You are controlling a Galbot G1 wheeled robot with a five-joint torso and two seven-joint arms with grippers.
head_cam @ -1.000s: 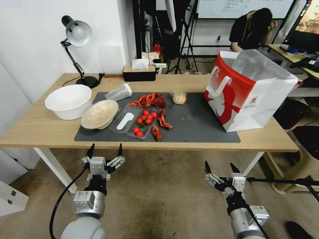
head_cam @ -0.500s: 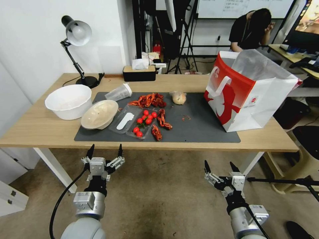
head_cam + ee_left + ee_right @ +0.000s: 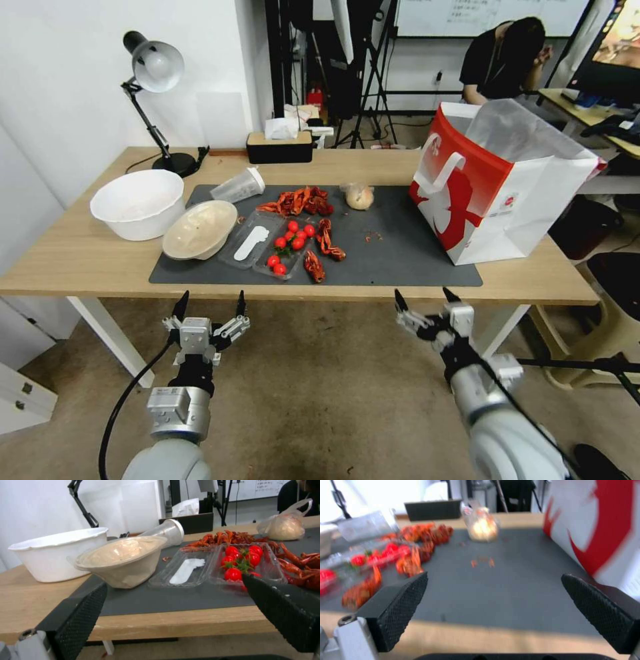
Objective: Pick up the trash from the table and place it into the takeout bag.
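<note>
Hanging below the near edge of the table (image 3: 80, 257), at about 7 o'clock in the head view, the left gripper (image 3: 209, 302) is seen with its jaws spread and nothing between them. At about 5 o'clock the right gripper (image 3: 423, 299) is held just short of the table edge, jaws likewise spread wide and empty, its fingertips pointed at the dark grey mat (image 3: 400, 260). On the mat, nearest the left gripper, a clear tray of cherry tomatoes (image 3: 290, 241) is laid, with a white plastic piece (image 3: 251, 243) in its other compartment. A beige round bowl (image 3: 200, 229) is tilted at the tray's 9 o'clock, leaning against a big white bowl (image 3: 138, 202). Red crayfish shells (image 3: 298, 201) are scattered at the tray's 12 and 3 o'clock. Farther back, a clear plastic cup with white lid (image 3: 239, 185) is lying on its side at 11 o'clock, and a pale plastic-wrapped lump (image 3: 359, 196) is set at 1 o'clock. The takeout bag (image 3: 497, 183) is stood upright at 2 o'clock, on the mat's right end, its mouth open. A desk lamp (image 3: 155, 93) and a black tissue box (image 3: 279, 148) are placed along the far edge.
</note>
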